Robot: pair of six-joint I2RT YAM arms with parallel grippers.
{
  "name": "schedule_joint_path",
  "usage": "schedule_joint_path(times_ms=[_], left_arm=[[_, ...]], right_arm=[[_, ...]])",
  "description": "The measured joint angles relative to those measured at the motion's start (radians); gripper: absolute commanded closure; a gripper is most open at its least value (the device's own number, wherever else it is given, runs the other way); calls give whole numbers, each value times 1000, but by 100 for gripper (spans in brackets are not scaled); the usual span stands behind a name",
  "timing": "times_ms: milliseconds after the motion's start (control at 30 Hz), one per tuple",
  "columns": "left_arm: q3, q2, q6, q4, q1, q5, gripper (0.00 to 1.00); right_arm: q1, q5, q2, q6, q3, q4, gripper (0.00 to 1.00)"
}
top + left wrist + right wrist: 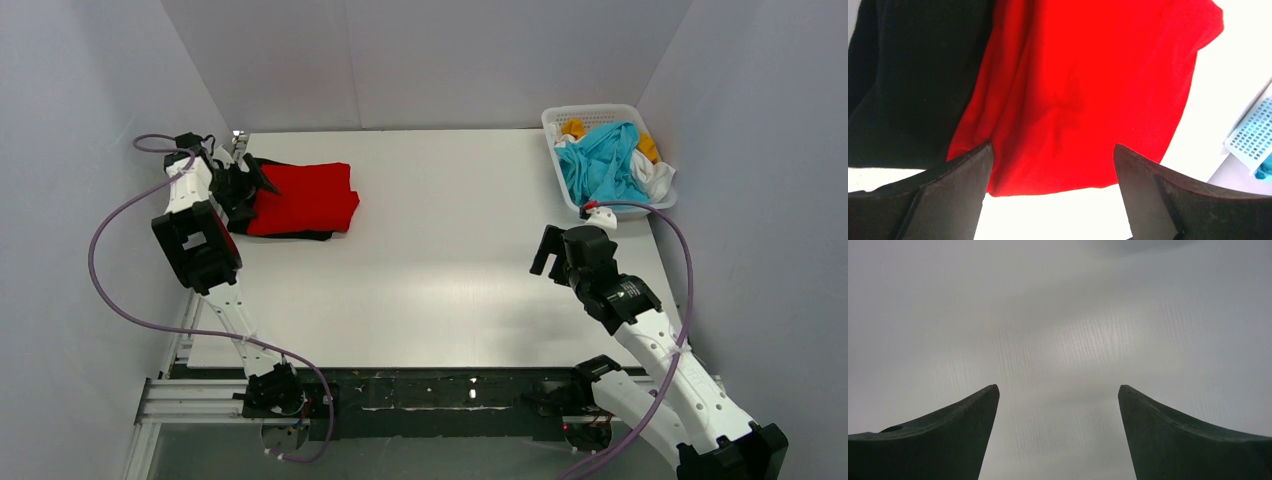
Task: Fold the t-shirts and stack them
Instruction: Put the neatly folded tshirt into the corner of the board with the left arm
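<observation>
A folded bright red t-shirt point(305, 197) lies on top of a folded black t-shirt point(300, 236) at the table's far left. My left gripper point(248, 180) is open and empty at the stack's left edge. In the left wrist view the red shirt point(1083, 90) fills the middle, the black shirt point(908, 75) lies to the left, and my left gripper point(1053, 152) has its jaws wide apart just off the red cloth. My right gripper point(545, 250) is open and empty over bare table at the right; it also shows in the right wrist view point(1058, 390). A cyan t-shirt point(603, 165), a white one point(655, 177) and an orange-yellow one point(574, 128) lie crumpled in the basket.
A white plastic lattice basket point(553, 120) stands at the far right corner of the table, with its corner also in the left wrist view point(1250, 137). Grey walls close in the table on three sides. A purple cable loops beside each arm.
</observation>
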Motion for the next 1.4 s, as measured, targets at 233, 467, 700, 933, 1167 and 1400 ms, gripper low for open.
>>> schedule_joint_path(times_ms=[233, 467, 700, 933, 1167, 1400], left_arm=[[28, 18, 24, -11, -3, 85, 17], [42, 58, 69, -34, -6, 25, 16], [72, 64, 106, -63, -8, -26, 18], [85, 95, 125, -69, -21, -27, 25], [105, 118, 145, -88, -40, -22, 56], [110, 119, 157, -95, -47, -9, 85]], right_arm=[[0, 3, 50, -1, 0, -1, 3], [0, 3, 70, -3, 0, -6, 3], [0, 3, 72, -3, 0, -6, 3], [0, 0, 110, -3, 1, -7, 4], [0, -3, 117, -8, 1, -7, 4], [0, -2, 117, -21, 1, -7, 4]])
